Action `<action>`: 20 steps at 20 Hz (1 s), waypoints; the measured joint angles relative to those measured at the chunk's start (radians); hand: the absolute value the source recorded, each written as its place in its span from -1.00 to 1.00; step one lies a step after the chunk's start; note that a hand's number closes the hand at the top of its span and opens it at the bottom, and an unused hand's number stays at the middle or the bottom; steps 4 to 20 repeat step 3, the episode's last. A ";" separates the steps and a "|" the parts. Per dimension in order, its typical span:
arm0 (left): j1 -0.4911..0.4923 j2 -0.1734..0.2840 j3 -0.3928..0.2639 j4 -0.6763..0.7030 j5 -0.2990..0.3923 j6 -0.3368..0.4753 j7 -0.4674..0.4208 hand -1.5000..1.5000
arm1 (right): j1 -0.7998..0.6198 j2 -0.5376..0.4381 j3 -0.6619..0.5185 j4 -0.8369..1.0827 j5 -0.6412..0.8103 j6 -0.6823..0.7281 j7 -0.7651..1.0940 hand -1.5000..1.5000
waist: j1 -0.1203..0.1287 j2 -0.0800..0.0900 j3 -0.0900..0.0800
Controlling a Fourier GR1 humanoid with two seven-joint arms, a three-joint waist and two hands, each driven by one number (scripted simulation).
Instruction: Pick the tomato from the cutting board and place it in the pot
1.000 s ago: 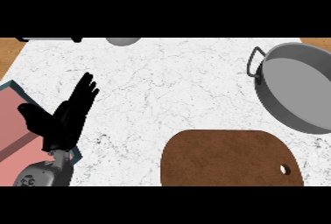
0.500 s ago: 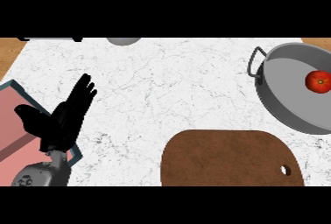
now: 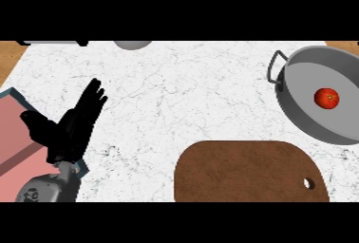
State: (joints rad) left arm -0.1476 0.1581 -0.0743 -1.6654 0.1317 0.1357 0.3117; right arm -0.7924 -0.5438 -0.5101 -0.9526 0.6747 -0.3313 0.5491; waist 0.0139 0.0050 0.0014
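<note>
A small red tomato (image 3: 326,97) lies inside the grey pot (image 3: 301,111) at the right edge of the counter, with the pot's handle showing at its upper left. The brown cutting board (image 3: 245,171) lies at the lower right with nothing on it. My left hand (image 3: 70,128) rests open at the left, fingers straight and pointing up and to the right, far from both pot and board. My right hand shows nowhere in the head view.
A pink block with a teal rim (image 3: 17,137) sits at the left edge under my left forearm. A grey rounded object (image 3: 132,44) and a dark bar (image 3: 52,42) lie along the counter's far edge. White marble counter spans the middle.
One second ago the pot held nothing; half a second ago the tomato showed at its right side, and now it lies nearer the pot's middle. The left hand has stayed still.
</note>
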 measured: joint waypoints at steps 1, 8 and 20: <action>0.009 -0.002 -0.003 0.003 -0.004 -0.001 -0.007 0.00 | -0.004 -0.005 -0.012 -0.009 -0.003 -0.032 -0.011 -1.00 | -0.001 -0.001 0.000; -0.006 0.000 0.003 -0.004 -0.001 0.001 0.012 0.00 | 0.011 -0.020 -0.044 -0.020 -0.021 -0.084 -0.051 -1.00 | -0.006 -0.002 0.000; -0.006 0.000 0.003 -0.004 -0.001 0.001 0.012 0.00 | 0.011 -0.020 -0.044 -0.020 -0.021 -0.084 -0.051 -1.00 | -0.006 -0.002 0.000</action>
